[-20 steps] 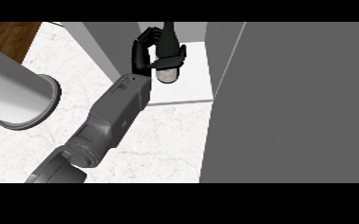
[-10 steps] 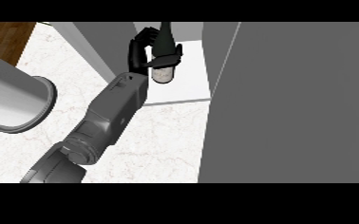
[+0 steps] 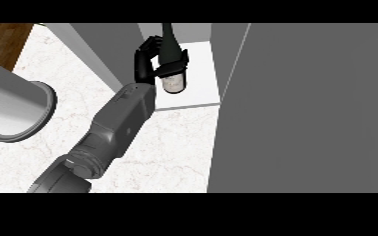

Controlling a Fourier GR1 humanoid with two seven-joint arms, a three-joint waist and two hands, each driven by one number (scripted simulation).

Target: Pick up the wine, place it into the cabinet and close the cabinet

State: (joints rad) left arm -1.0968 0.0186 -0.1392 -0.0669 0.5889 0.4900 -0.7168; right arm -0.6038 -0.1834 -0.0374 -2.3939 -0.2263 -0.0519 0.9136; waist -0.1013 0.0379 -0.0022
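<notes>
The left hand [image 3: 145, 62] is closed round the wine [image 3: 173, 79], with fingers on the bottle's 9 o'clock side and the thumb across its 3 o'clock side. The bottle's long axis runs almost straight from 12 to 6 o'clock in the head view. Its slim dark neck points to 12 o'clock and its pale-labelled lower body and base point to 6 o'clock. The grip sits on the shoulder, so the neck shows above the hand and the label below it.

The wine is at the mouth of the cabinet [image 3: 111, 50], over the cabinet's white floor [image 3: 203, 75]; I cannot tell whether the base touches that floor. The grey cabinet door [image 3: 295, 105] stands open and fills the view from 1 to 5 o'clock.

The grey forearm [image 3: 118, 125] rises from 7 o'clock across the marbled counter [image 3: 173, 145]. A grey round vessel [image 3: 29, 110] sits at 9 o'clock, well apart from the bottle.
</notes>
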